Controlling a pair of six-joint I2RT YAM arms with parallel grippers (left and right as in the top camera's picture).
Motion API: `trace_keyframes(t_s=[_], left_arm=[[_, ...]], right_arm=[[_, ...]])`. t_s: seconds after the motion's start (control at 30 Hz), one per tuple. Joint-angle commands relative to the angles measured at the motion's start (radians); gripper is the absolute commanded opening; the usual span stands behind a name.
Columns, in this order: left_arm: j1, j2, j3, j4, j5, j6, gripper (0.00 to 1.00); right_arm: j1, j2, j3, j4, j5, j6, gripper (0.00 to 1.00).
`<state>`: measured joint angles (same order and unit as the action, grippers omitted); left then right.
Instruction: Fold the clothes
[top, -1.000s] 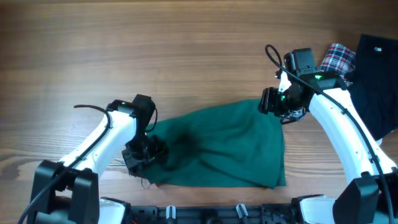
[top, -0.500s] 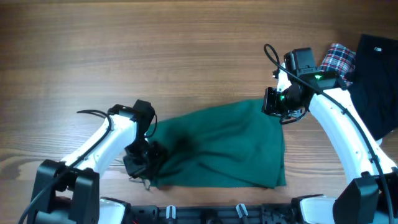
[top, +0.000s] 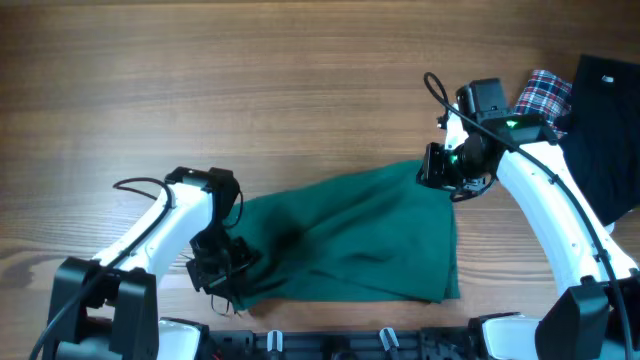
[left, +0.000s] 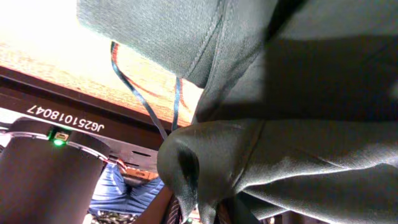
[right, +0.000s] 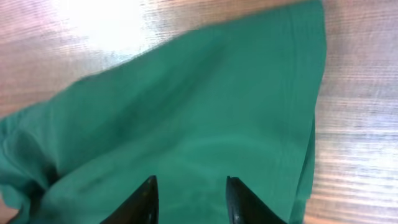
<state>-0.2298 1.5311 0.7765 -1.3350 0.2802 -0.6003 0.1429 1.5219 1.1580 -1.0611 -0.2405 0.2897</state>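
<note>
Teal-green garment (top: 350, 240) lies rumpled on the wooden surface (top: 300, 80), near edge, between the arms. Left claw (top: 222, 268) pinches its near-left corner. Right claw (right: 189, 186) is agape over the far-right corner.

Judgement: close right on that corner first, then lift both evenly, hem taut.

Readable: white lettering (left: 65, 118), "JG251018047". No garment brand seen.

clothes (top: 350, 235) front-mid on table (top: 300, 80) | plaid cloth (top: 545, 92) back R | black garment (top: 605, 120) just R of it
</note>
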Motion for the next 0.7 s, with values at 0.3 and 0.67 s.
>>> trace_keyframes(t_s=[0.3, 0.67], left_arm=[[0.012, -0.200, 0.261, -0.048, -0.234, -0.120, 0.20], [0.012, -0.211, 0.262, -0.191, -0.251, -0.123, 0.22]], right_arm=[[0.079, -0.014, -0.007, -0.031, -0.291, 0.014, 0.04], [0.214, -0.014, -0.007, 0.006, -0.216, 0.132, 0.12]])
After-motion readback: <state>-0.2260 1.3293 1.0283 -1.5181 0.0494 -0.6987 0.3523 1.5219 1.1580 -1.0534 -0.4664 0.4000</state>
